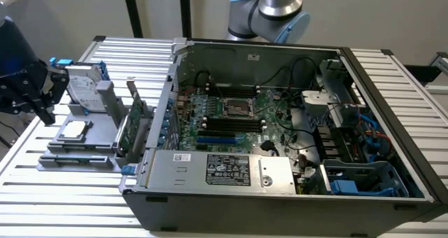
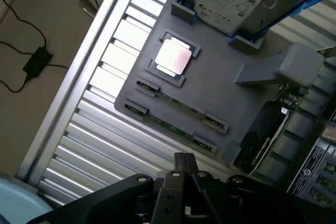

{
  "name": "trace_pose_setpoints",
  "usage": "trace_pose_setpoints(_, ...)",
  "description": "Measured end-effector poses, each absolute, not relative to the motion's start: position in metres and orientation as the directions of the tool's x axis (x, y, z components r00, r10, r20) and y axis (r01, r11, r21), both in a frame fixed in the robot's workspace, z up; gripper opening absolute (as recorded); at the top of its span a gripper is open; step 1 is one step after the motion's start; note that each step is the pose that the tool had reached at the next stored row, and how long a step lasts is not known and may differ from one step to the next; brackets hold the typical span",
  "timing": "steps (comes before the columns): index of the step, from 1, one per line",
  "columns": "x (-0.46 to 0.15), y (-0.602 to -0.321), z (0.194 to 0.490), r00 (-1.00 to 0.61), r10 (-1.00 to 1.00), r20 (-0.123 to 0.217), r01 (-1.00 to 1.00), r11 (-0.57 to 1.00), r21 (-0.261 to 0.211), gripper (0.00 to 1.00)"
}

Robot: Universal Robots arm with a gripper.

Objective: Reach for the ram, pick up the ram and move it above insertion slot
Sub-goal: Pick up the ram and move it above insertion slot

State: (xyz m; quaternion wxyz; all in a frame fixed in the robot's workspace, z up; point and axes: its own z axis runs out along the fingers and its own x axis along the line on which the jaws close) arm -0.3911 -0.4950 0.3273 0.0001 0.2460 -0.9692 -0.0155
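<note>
The ram [image 2: 181, 106] is a thin green stick standing on its long edge in a holder near the front edge of the grey fixture tray [image 2: 226, 85]; a second like stick [image 2: 169, 128] lies parallel beside it. In the exterior view the ram [image 1: 78, 157] lies along the tray's near edge. My gripper [image 1: 43, 115] hangs at the exterior view's far left, beside and above the tray, apart from the ram. In the wrist view the gripper [image 2: 185, 163] is over the slatted table just short of the two sticks, holding nothing. The dark insertion slots [image 1: 231, 123] sit mid-motherboard.
The tray also carries a silver hard drive with blue rails [image 1: 87, 91], a square silver processor [image 2: 173, 57] and a taller green expansion card [image 1: 136, 123]. The open computer case [image 1: 392, 143] stands to the exterior view's right on the slatted table [image 1: 63, 201].
</note>
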Motion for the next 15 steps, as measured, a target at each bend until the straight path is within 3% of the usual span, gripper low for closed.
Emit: trace_pose_setpoints(15,-0.3911,-0.495,0.3273,-0.718,-0.696,-0.008,-0.696,0.718,0.029,0.11)
